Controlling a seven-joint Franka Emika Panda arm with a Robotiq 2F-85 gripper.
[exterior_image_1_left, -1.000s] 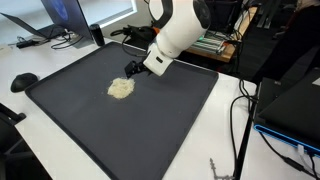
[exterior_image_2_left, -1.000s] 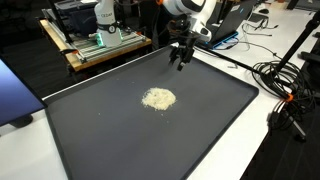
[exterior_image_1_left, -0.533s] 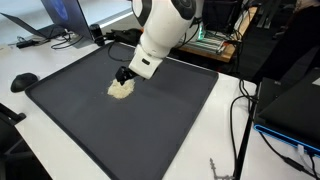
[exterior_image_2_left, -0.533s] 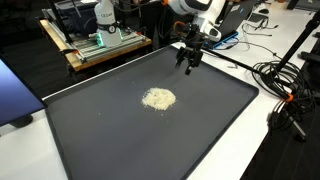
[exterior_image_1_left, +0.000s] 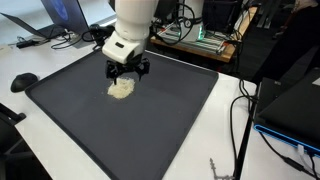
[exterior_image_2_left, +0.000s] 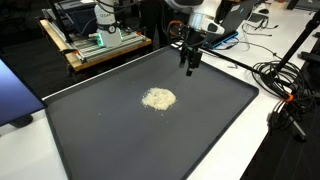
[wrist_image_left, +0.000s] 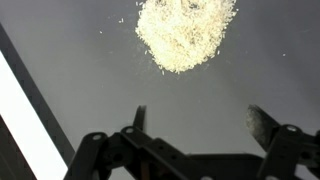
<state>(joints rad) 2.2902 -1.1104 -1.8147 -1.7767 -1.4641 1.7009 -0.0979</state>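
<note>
Tool, spread wide and empty, hovers by a pale heap of loose grains; a clumsy nudge could scatter it.

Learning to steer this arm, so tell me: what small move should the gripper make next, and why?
Probably a short advance toward the pile of pale grains, lowering slightly. In the wrist view the gripper stands open and empty above the dark mat. The pile lies just ahead of its fingertips, roughly centred between them and not yet touched.
</note>
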